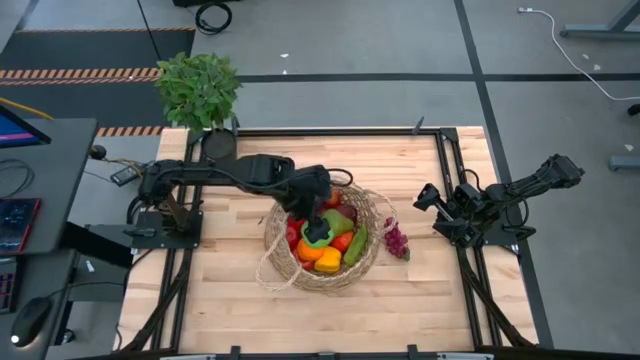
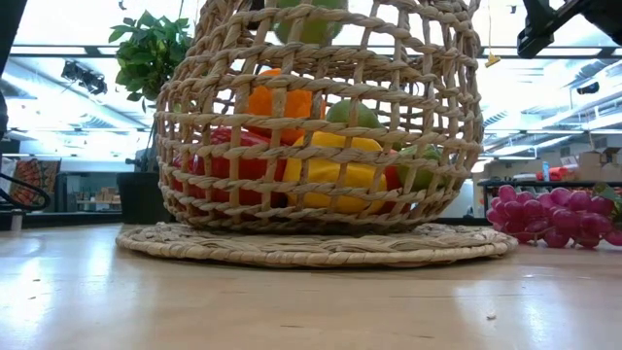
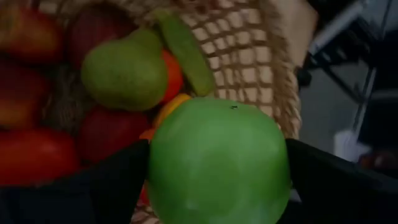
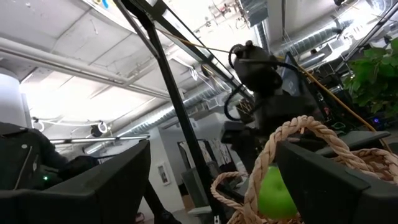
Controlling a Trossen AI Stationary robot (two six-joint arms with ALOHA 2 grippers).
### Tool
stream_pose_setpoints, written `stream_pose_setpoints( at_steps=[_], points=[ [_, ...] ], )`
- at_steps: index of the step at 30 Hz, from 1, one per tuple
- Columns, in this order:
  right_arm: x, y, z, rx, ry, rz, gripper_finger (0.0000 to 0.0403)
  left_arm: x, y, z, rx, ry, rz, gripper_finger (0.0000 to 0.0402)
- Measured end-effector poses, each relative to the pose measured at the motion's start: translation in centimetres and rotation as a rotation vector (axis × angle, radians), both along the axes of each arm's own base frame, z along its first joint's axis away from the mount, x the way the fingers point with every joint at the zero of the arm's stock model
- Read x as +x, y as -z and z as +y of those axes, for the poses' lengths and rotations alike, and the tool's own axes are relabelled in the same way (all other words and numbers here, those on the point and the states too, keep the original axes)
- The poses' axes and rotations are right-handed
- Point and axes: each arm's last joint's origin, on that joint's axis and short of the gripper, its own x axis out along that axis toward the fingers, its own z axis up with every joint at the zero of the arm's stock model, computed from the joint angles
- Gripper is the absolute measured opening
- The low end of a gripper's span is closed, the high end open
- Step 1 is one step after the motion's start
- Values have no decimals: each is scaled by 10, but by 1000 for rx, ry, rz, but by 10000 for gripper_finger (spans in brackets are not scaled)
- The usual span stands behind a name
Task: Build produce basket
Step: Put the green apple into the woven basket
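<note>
The wicker basket (image 1: 372, 255) stands mid-table on its flat woven base (image 2: 311, 245), its loop handle (image 1: 270, 272) toward the near left. Inside lie red, orange, yellow and green produce, among them a green pear (image 3: 124, 73). My left gripper (image 1: 318, 228) hangs over the basket's middle, shut on a green apple (image 3: 217, 158). A purple grape bunch (image 1: 397, 240) lies on the table just right of the basket. My right gripper (image 4: 211, 180) is open and empty at the table's right edge, pointing upward. My left gripper pinches the green apple's two opposite sides (image 3: 163, 167) between its two fingers (image 3: 106, 180). The fingers slant down from the table's left side. The apple hangs clear above the produce in the basket.
A leafy potted plant (image 1: 198, 88) stands at the table's far left corner. Dark frame rails (image 1: 452, 190) run along the table's edges. Bare wood lies near the front edge and left of the basket.
</note>
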Motion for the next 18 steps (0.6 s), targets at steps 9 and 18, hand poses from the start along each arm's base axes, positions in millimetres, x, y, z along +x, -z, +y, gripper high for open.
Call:
stream_pose_setpoints(
  at_steps=[9,18],
  points=[
    [0,0,0,0,0,1,348,11,-4,3,2,-107,-113,366],
    [0,0,0,0,0,1,348,12,-5,1,45,-43,-150,366]
  ],
)
